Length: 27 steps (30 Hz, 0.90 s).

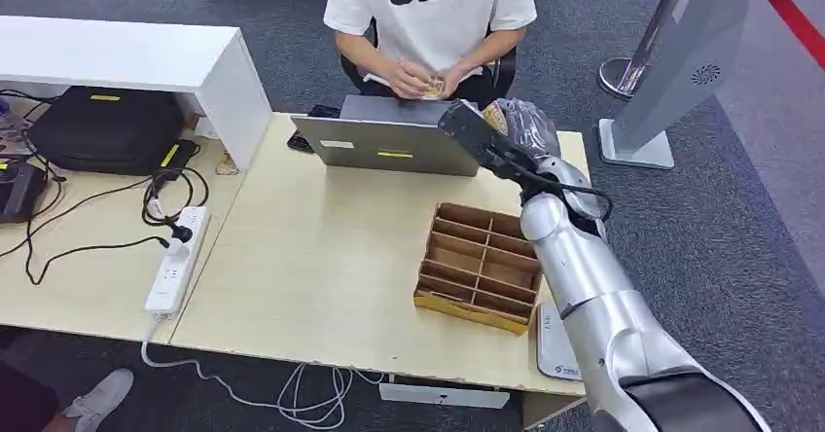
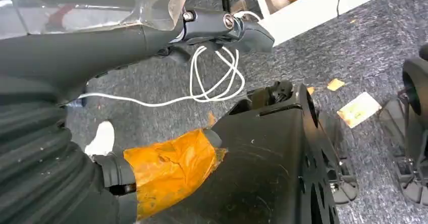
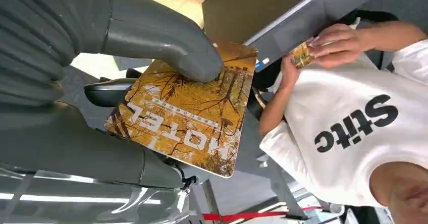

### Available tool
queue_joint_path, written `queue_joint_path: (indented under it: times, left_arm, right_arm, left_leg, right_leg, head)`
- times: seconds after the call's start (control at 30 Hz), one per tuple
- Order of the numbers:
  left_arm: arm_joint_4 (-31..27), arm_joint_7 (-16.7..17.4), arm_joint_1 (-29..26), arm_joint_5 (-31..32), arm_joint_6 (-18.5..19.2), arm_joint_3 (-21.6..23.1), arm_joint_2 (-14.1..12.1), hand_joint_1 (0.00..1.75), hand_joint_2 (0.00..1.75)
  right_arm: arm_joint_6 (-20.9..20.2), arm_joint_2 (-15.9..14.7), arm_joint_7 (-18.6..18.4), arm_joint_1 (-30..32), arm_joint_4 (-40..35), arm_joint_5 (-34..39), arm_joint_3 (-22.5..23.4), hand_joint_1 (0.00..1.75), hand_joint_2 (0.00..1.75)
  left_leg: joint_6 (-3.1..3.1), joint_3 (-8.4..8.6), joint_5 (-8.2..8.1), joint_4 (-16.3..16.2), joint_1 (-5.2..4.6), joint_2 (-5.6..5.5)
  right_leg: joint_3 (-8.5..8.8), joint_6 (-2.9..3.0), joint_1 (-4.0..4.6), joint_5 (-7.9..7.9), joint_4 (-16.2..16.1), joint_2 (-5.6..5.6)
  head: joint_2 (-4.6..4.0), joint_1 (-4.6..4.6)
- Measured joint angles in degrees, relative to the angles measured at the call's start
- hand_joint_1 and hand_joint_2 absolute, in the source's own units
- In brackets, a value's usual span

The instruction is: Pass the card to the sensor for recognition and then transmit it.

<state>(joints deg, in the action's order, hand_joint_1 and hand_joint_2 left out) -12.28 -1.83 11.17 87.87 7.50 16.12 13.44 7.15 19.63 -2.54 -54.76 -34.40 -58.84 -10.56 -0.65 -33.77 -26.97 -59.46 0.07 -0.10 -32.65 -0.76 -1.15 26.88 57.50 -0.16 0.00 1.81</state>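
Here the right hand (image 3: 126,82) pinches the yellow tree-printed hotel card (image 3: 184,108) by thumb. Best to keep it flat and extend steadily toward the person's hands (image 1: 418,80). Whether the left hand (image 2: 151,27) is clenched, I cannot tell.

I see even, bright indoor light from overhead — shadows on the desk (image 1: 321,257) are soft and faint. My right hand (image 3: 75,82) looms close and slightly soft, its clear cover throwing pale glare — the person (image 3: 353,123) beyond stays sharp.
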Motion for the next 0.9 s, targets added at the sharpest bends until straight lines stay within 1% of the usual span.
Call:
queue_joint_path:
  times: [0.17, 0.53, 0.57, 0.6, 0.63, 0.73, 0.9]
  left_arm:
    - [0.2, -0.7, 0.1, 0.0, 0.2, 2.0, -0.1, 0.00, 1.75]
    - [0.3, -1.2, 0.2, 0.0, 0.5, 4.5, -0.3, 0.00, 1.75]
    - [0.3, -1.2, 0.2, 0.0, 0.5, 4.6, -0.3, 0.00, 1.75]
    - [0.3, -1.2, 0.2, 0.0, 0.5, 4.8, -0.3, 0.00, 1.75]
    - [0.3, -1.2, 0.2, 0.0, 0.5, 4.9, -0.3, 0.00, 1.75]
    - [0.3, -1.3, 0.2, 0.0, 0.4, 5.1, -0.4, 0.00, 1.75]
    - [0.3, -0.8, 0.2, -0.1, 0.0, 5.1, -0.4, 0.00, 1.75]
  right_arm:
    - [0.0, 0.1, 0.1, 0.0, 0.0, -0.4, 1.3, 1.75, 1.75]
    - [-0.1, 0.3, 0.4, 0.0, 0.0, 0.2, 1.4, 1.75, 1.75]
    - [-0.1, 0.3, 0.4, 0.0, 0.0, 0.2, 1.4, 1.71, 1.75]
    - [0.0, 0.3, 0.4, 0.0, 0.0, 0.2, 1.4, 0.30, 1.75]
    - [-0.1, 0.3, 0.4, 0.0, 0.0, 0.7, 1.4, 0.00, 1.75]
    - [-1.4, 0.3, 2.2, 0.0, 0.0, 5.2, 1.4, 0.00, 1.75]
    - [-1.4, 0.6, 6.3, 1.5, -2.4, 14.8, -0.3, 0.00, 1.75]
  left_leg:
    - [0.00, 0.00, 0.00, 0.0, 0.01, 0.00]
    - [0.00, 0.00, 0.00, 0.0, 0.00, -0.01]
    - [0.00, 0.00, 0.00, 0.0, 0.00, -0.03]
    - [0.00, -0.01, 0.00, 0.0, 0.00, -0.04]
    - [0.00, -0.01, 0.00, 0.0, 0.00, -0.05]
    - [0.00, -0.02, 0.00, 0.0, 0.00, -0.03]
    - [0.00, -0.02, -0.01, 0.0, 0.00, -0.02]
  right_leg:
    - [0.00, 0.00, 0.01, 0.00, 0.0, 0.00]
    - [-0.01, 0.00, 0.00, 0.00, 0.0, 0.00]
    - [-0.01, 0.00, 0.00, 0.00, 0.0, -0.03]
    - [0.00, 0.00, 0.00, 0.00, 0.0, -0.04]
    - [0.00, 0.00, 0.00, 0.00, 0.0, -0.04]
    - [-0.01, 0.00, 0.00, 0.00, 0.0, 0.01]
    - [-0.03, 0.00, 0.01, 0.01, 0.0, 0.00]
  head:
    - [0.00, 0.00]
    - [0.00, -0.02]
    - [0.00, 0.00]
    - [0.00, 0.00]
    - [0.00, 0.00]
    - [0.00, 0.00]
    - [0.00, -0.02]
